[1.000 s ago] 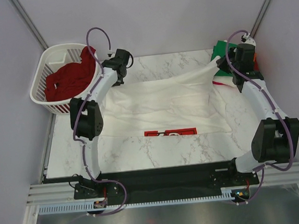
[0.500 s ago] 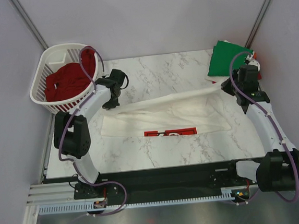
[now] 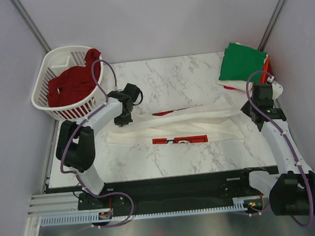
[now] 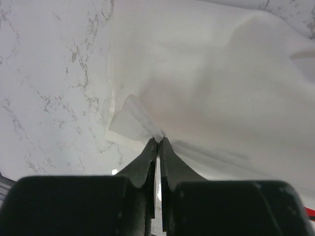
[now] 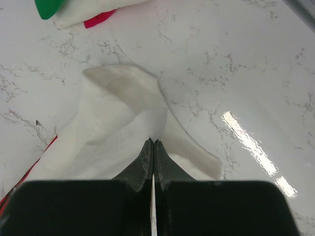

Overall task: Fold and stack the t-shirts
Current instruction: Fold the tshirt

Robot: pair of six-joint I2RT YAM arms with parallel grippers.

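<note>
A white t-shirt (image 3: 175,126) with red print lies folded into a long band across the table's middle. My left gripper (image 3: 123,120) is shut on its left corner, low over the table. In the left wrist view the fingertips of that gripper (image 4: 158,140) pinch a tuft of the white t-shirt (image 4: 211,88). My right gripper (image 3: 250,112) is shut on the shirt's right end. The right wrist view shows this gripper (image 5: 153,141) nipping the white cloth (image 5: 118,123). A green t-shirt (image 3: 241,61) tops a stack at the back right. A dark red t-shirt (image 3: 72,84) fills the basket.
The white slatted basket (image 3: 48,100) stands on the table's back left corner. Under the green tee show orange (image 3: 267,64) and white (image 3: 229,83) layers; the stack's edge (image 5: 74,14) is just beyond the right gripper. Grey walls close in on three sides.
Both grippers have pulled the shirt's far edge toward the near side and lowered it, folding the shirt into a narrower band. A red print strip now shows on the upper layer.
</note>
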